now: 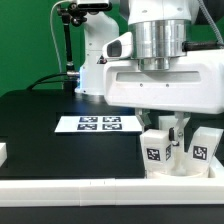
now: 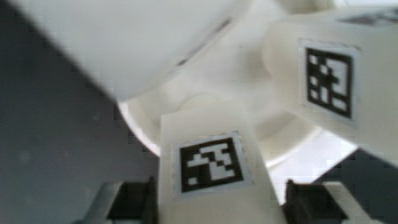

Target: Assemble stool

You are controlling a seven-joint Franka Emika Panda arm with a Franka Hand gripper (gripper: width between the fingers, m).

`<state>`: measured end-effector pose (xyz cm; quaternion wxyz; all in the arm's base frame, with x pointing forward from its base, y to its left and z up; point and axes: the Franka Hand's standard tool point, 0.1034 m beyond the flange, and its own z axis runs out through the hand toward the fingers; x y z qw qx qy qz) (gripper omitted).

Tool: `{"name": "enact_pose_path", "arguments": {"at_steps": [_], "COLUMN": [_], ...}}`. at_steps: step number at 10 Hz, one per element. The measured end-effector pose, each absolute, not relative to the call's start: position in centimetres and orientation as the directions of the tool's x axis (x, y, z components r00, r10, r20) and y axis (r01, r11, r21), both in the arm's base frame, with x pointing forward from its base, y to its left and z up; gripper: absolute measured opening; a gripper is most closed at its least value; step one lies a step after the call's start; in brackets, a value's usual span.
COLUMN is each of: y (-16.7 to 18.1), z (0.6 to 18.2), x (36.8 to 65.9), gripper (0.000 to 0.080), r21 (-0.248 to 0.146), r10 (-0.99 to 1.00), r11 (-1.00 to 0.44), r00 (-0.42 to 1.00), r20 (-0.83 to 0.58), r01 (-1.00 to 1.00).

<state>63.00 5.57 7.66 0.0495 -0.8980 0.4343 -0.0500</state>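
While the arm's white wrist housing fills much of the exterior view, the black worktop (image 1: 40, 125) spreads beneath it, edged along the near side by a long white border rail (image 1: 70, 193). Well away from the fingers, toward the exterior view's left, the marker board (image 1: 98, 124) lies flat on the worktop. Directly below the fingers sits the stool's round white seat (image 2: 205, 105), seen in the wrist view as a pale disc surface; in the exterior view it is mostly hidden behind the legs and the rail. The fingers (image 1: 172, 133) (image 2: 217, 195) hang straight down, about half spread, and between them stands a white leg block (image 2: 214, 150) with its black-and-white tag facing the wrist camera. In that view the two dark pads (image 2: 121, 198) flank the block closely on either side, so they appear closed on it, though actual contact at the pad faces cannot be made out with certainty. From outside, two tagged legs show at the fingers: one leg (image 1: 154, 150) between them, the other leg leaning just beside them toward the exterior view's right, both close against the fingers and apart from each other. In the wrist view a second tagged leg (image 2: 331, 70) rises beyond the flanked block, tilted in the picture, its base meeting the seat.
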Motion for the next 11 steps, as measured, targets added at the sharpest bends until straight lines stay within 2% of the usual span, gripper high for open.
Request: {"name": "enact_pose_path", "arguments": {"at_steps": [1, 5, 6, 8, 11], "y": [5.46, 5.76, 5.77, 5.66, 5.53], "z": [7.69, 7.8, 7.79, 7.69, 7.6], "x": [63.01, 63.09, 63.09, 62.94, 62.77], "gripper": [0.035, 0.035, 0.035, 0.035, 0.035], "r21": [-0.137, -0.159, -0.16, -0.14, -0.119], "r10": [-0.808, -0.955, -0.966, -0.991, -0.99], "r11": [-0.586, -0.278, -0.237, -0.07, 0.065], "r00": [0.588, 0.29, 0.25, 0.085, -0.05], "r20": [0.035, -0.059, -0.071, -0.104, -0.129], "r01": [-0.798, -0.947, -0.958, -0.988, -0.991]}}
